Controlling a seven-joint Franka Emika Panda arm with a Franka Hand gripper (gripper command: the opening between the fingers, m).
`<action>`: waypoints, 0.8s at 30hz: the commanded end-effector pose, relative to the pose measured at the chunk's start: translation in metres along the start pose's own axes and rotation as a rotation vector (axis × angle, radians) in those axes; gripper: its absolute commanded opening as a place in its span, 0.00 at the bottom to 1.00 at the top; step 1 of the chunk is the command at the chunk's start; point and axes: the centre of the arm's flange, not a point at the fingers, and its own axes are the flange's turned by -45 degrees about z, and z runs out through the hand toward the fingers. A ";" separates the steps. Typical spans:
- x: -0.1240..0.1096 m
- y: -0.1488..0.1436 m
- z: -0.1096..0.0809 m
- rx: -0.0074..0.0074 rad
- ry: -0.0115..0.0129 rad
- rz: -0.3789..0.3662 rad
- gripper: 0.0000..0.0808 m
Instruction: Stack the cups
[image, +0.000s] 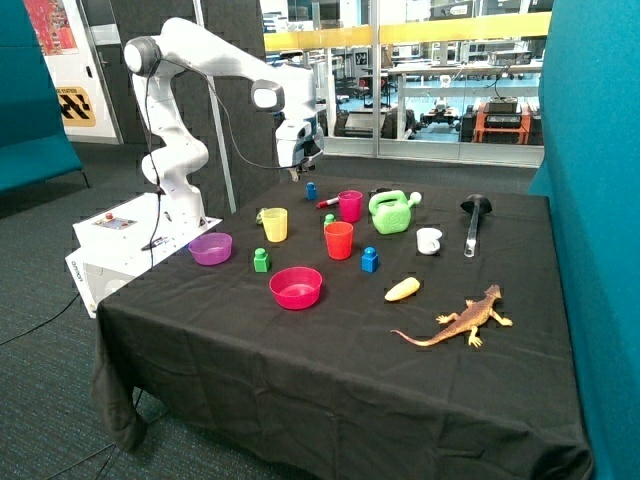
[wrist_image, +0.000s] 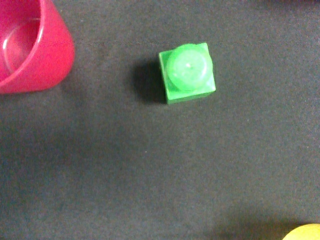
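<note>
Three cups stand upright and apart on the black tablecloth: a yellow cup (image: 274, 224), a magenta-pink cup (image: 350, 205) and a red-orange cup (image: 339, 240). None is inside another. My gripper (image: 296, 172) hangs in the air above the back of the table, between the yellow and magenta cups and higher than both, holding nothing that I can see. The wrist view looks straight down on a small green block (wrist_image: 187, 72). A magenta cup (wrist_image: 30, 47) is at one edge of that view and a bit of the yellow cup (wrist_image: 305, 234) at a corner.
A purple bowl (image: 210, 248) and a pink bowl (image: 296, 287) sit near the front. Around them are a green block (image: 261, 260), blue blocks (image: 370, 260), a green watering can (image: 392, 212), a white mug (image: 429, 241), a black ladle (image: 475, 220) and a toy lizard (image: 465, 320).
</note>
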 end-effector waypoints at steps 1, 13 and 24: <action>0.001 -0.001 -0.002 -0.0051 -0.0070 -0.236 1.00; 0.007 -0.015 -0.003 -0.0049 -0.0072 -0.277 0.37; 0.022 -0.029 0.004 -0.0049 -0.0072 -0.291 0.37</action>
